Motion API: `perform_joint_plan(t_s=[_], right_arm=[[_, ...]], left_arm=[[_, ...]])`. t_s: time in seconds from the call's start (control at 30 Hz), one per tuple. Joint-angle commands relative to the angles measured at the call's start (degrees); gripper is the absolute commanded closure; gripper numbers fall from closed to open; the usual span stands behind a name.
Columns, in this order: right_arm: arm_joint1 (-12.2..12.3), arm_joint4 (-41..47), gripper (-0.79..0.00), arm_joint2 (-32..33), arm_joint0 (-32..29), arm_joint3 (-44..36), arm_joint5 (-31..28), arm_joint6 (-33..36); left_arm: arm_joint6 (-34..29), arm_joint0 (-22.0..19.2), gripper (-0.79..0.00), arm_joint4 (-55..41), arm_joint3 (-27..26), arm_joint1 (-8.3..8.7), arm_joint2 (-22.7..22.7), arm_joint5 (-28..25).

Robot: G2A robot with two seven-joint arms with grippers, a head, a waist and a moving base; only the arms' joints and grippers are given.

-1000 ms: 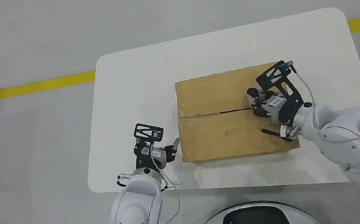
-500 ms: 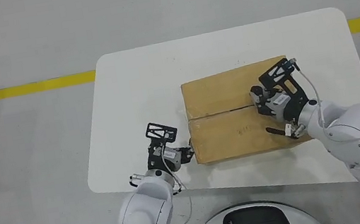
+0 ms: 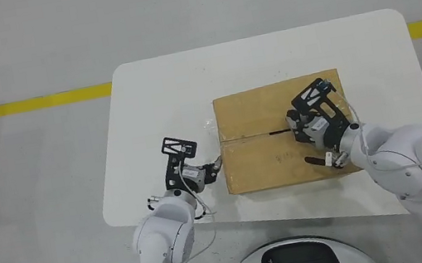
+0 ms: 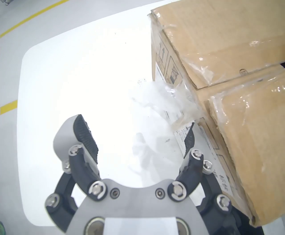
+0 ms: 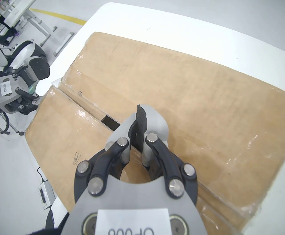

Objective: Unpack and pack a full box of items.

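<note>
Loose tape (image 4: pixel 164 98) is seen just beyond the parted fingers of the left gripper (image 4: pixel 137 129), against the box (image 4: pixel 222 44), which is shifted a little to the right of where it was earlier. The fingers of the right gripper (image 5: pixel 141 115) are pressed together.

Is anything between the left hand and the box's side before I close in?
Nothing solid. The open left hand sits right beside the box; only a loose scrap of clear tape hangs off the seam end ahead of it.

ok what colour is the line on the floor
Yellow. The floor line shows best in the top view.
</note>
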Motion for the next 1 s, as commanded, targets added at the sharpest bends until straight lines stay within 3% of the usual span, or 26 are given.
perform_joint_plan(t_s=[0.0,0.17,0.3,0.37,0.4,0.47,0.53,0.97], right_arm=[[0.0,-0.2,0.000,-0.2,0.2,0.2,0.0,0.1],[-0.2,-0.4,0.000,-0.6,0.4,0.6,0.1,0.0],[-0.3,-0.4,0.000,-0.9,0.8,0.9,0.3,-0.2],[-0.3,-0.2,0.000,-1.0,1.0,1.0,0.3,-0.3],[-0.4,-0.1,0.000,-1.1,1.1,1.2,0.3,-0.3],[-0.4,-0.1,0.000,-1.2,1.4,1.5,0.3,-0.4],[-0.5,0.0,0.000,-1.4,1.5,1.9,0.2,-0.4],[-0.8,0.4,0.000,-2.0,2.9,3.9,-0.6,-0.4]], left_arm=[[0.0,-0.4,-0.785,-0.3,0.2,0.08,-0.1,-0.9],[0.5,-1.3,-0.785,-0.5,1.0,0.11,0.3,-1.1],[0.9,-2.4,-0.656,-1.3,2.4,0.00,1.2,-0.9],[1.1,-3.1,-0.372,-1.9,3.0,-0.07,1.6,-0.8],[1.2,-3.4,-0.345,-2.0,3.3,-0.10,1.9,-0.8],[1.6,-3.9,-0.215,-2.4,3.7,-0.14,2.2,-0.8],[1.9,-4.2,-0.009,-2.8,4.1,-0.16,2.5,-1.0],[5.0,-4.7,0.000,-2.7,4.8,-0.04,3.3,-1.2]])
